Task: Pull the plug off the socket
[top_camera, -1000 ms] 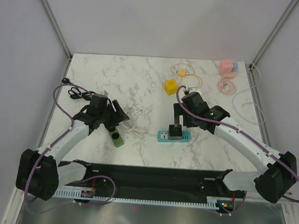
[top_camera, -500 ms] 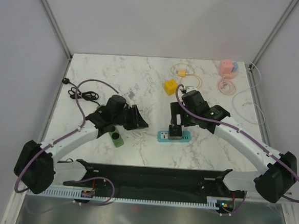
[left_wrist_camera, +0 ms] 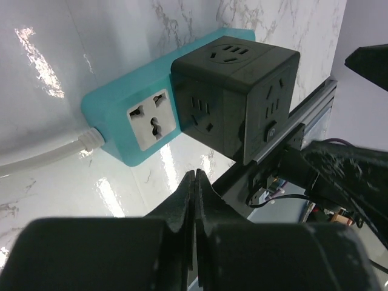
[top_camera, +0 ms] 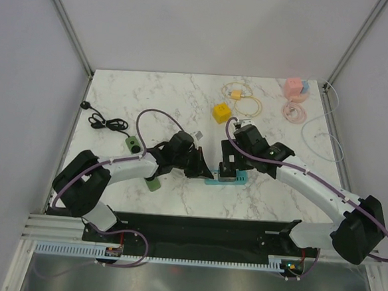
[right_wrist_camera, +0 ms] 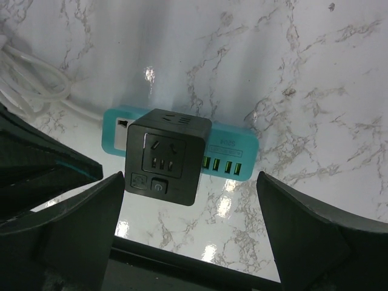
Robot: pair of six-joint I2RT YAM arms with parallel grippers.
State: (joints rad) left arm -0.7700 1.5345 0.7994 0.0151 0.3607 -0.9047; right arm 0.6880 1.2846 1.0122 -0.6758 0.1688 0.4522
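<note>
Teal plastic power strip (top_camera: pixel 239 181) lies on the white marble surface (top_camera: pixel 151 92), near the middle and toward the near edge. A black cube-shaped plug (top_camera: pixel 227 172) sits plugged into its top, left of a row of green ports, with one free white outlet further left. A white cable (left_wrist_camera: pixel 42 154) leaves the strip's left end.

The left pincer (top_camera: pixel 203 171) is low, just beside the strip's left end, its fingers pressed together and holding nothing; whether the tips touch the strip cannot be told. The right pincer (right_wrist_camera: pixel 189 185) hangs over the plug, spread wide, one finger on each side and both clear of it.

A yellow block (top_camera: pixel 221 112) rests farther back, well apart from the strip.
</note>
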